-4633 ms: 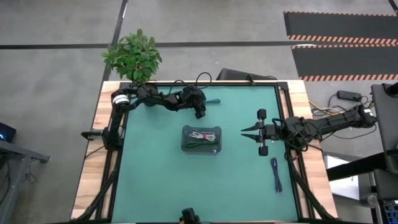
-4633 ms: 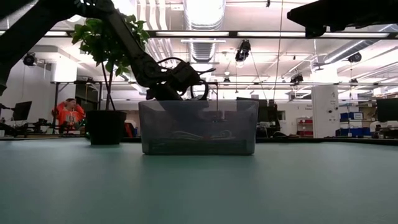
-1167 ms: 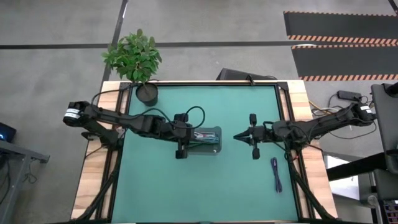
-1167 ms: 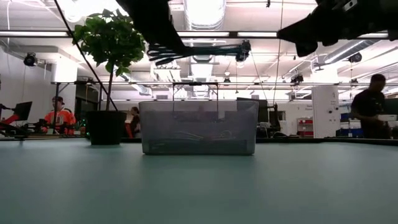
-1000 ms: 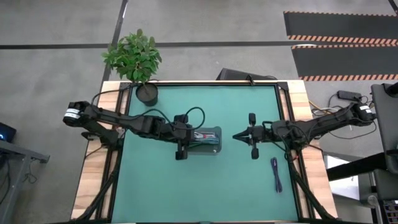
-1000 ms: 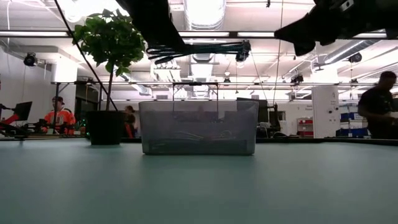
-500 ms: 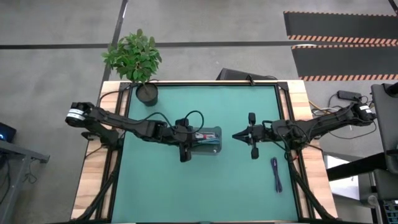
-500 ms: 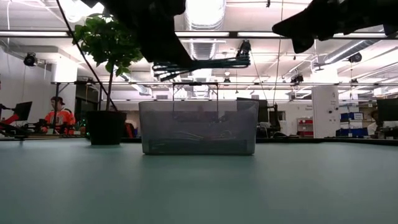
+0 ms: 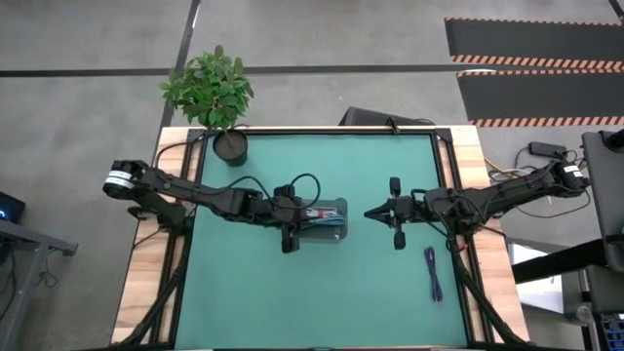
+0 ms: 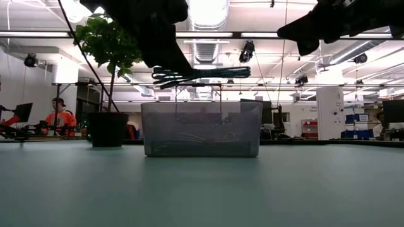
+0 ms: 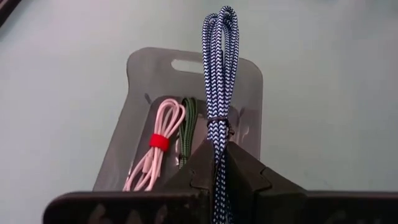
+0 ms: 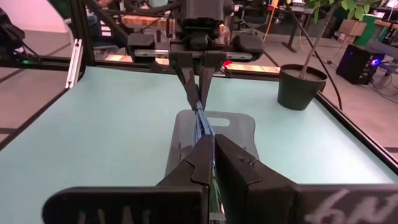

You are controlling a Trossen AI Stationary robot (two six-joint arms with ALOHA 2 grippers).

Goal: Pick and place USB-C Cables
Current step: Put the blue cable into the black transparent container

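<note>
Above the bin: the left end effector [image 11: 217,163] hangs over the clear bin's [image 9: 335,207] near-left edge, pinched tight on the blue-and-white cable [image 11: 219,74].
Held cable, long axis: level in the low view [image 10: 202,74], running out from the fingers across the bin's mouth, clear of its rim.
Drop direction: the bin's floor lies straight below the cable's free end; in my judgement a small lowering and a release would land it inside.
Inside the bin: the white-and-red cable [image 11: 155,146] and the green cable [image 11: 187,127] lie side by side, lengthwise.
Right of the bin: the right end effector [image 9: 370,214] waits just off the bin's right wall, fingers pressed together on nothing.
Far right of the bin: the purple-blue cable [image 9: 431,272] lies on the desk [image 9: 370,292], well apart from the bin, its length running toward the desk's near edge; the right arm is the nearer one.
Change from earlier: the left arm has crossed from near the plant [image 9: 209,90] to the bin, and the cable has sunk closer to the rim.
</note>
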